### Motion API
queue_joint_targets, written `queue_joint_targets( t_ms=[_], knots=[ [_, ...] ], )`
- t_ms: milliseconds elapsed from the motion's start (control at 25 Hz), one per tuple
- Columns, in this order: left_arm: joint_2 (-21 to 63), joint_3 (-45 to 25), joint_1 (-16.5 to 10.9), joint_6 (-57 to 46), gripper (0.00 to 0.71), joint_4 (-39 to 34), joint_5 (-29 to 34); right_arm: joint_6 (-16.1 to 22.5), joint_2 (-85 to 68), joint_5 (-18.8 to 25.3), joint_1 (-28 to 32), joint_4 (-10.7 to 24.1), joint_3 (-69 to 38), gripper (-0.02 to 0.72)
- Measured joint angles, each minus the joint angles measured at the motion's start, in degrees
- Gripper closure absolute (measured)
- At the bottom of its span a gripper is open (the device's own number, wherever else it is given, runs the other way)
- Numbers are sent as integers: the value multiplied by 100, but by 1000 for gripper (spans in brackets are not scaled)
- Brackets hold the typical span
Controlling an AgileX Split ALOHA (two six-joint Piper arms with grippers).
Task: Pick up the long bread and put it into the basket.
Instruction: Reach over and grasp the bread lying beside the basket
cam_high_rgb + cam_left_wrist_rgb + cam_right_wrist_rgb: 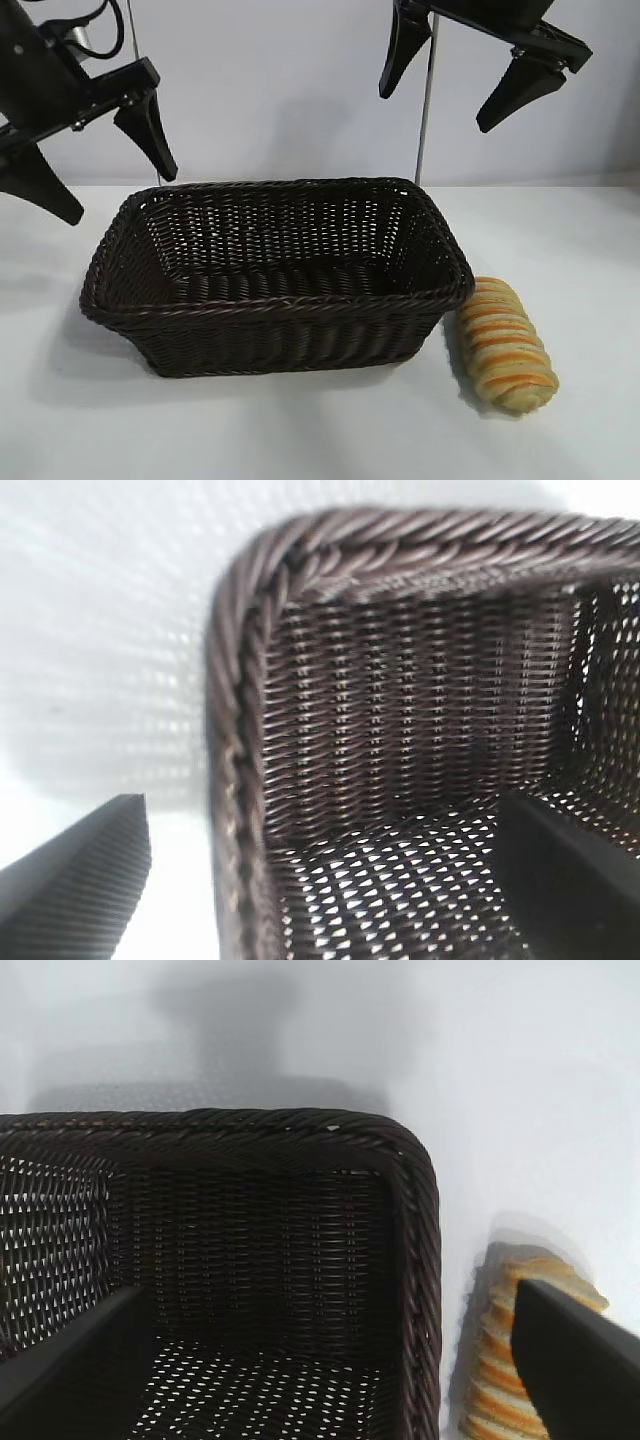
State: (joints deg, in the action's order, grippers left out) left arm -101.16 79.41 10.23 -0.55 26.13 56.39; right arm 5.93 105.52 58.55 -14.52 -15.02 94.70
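Basket (275, 300) centre table, nothing inside. Long bread (505, 345) on table, touching basket's right end, below right gripper (460, 75). Right gripper wide open, holding nothing. Left gripper (95, 155) wide open, nothing held, over basket's left end.

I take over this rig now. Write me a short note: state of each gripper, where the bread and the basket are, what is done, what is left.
Left gripper: open, empty, raised over the left end of the basket.
Right gripper: open, empty, raised above the basket's right end.
Dark brown woven wicker basket: in the middle of the white table, nothing visible inside.
Oblong tan loaf with orange stripes, the long bread: lies on the table beside the basket's right end.
Done: nothing; the bread is not picked up.
Left: grasp the bread, probably with the right gripper, and place it into the basket.
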Motion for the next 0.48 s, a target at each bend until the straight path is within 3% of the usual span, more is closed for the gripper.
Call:
queue_joint_targets(
  t_ms=[480],
  knots=[
    [101, 33, 0, -139, 41, -92, 68, 0, 0, -29, 0, 0, 0, 8]
  ],
)
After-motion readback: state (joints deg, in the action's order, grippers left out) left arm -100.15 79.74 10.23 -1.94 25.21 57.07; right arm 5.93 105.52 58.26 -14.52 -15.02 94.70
